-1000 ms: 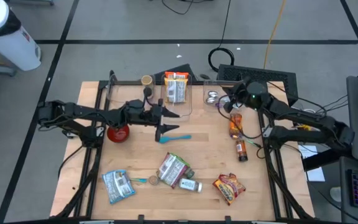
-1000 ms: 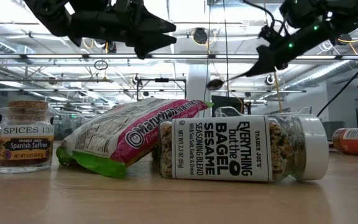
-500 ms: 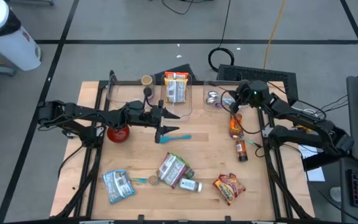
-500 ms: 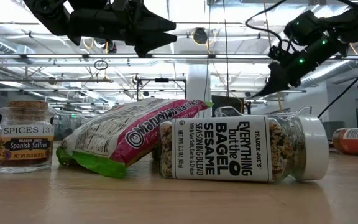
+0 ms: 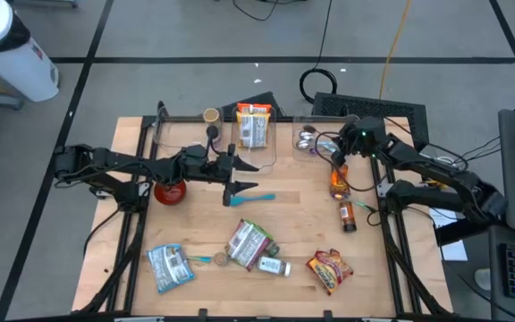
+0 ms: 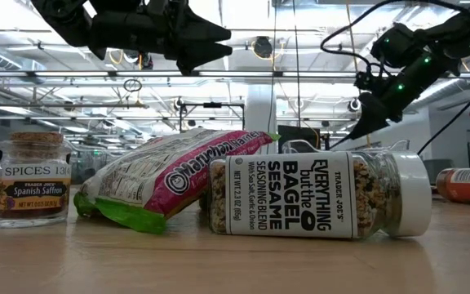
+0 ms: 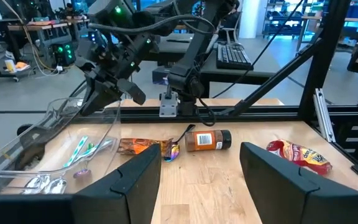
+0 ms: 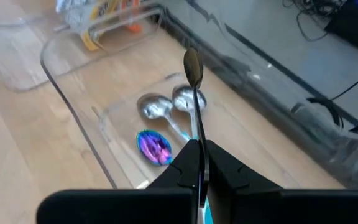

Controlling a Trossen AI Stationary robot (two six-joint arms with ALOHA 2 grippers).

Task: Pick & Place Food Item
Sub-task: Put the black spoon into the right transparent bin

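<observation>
My right gripper is shut on a dark spoon and hovers over a clear tray at the table's far right. Two silver spoons and a purple one lie in that tray. My left gripper hangs open and level above the table's middle, with nothing between its fingers. Food items lie on the wood: an orange bag, a sauce bottle, a red bag, a green-and-pink bag and a seasoning jar on its side. My right gripper pinches the spoon's thin handle between its two shut fingers. The handle runs on along the fingers and the bowl sticks out past them. The fingers slant down toward the tray, and the spoon is clear of it.
A clear bin at the far edge holds a yellow food bag. A red can, a blue bag, a saffron jar and a teal spoon lie around. Black frame rails run along both table sides.
My right gripper has sunk toward the spoon tray and tipped its fingers further down, carrying the spoon with it and staying shut on it.
</observation>
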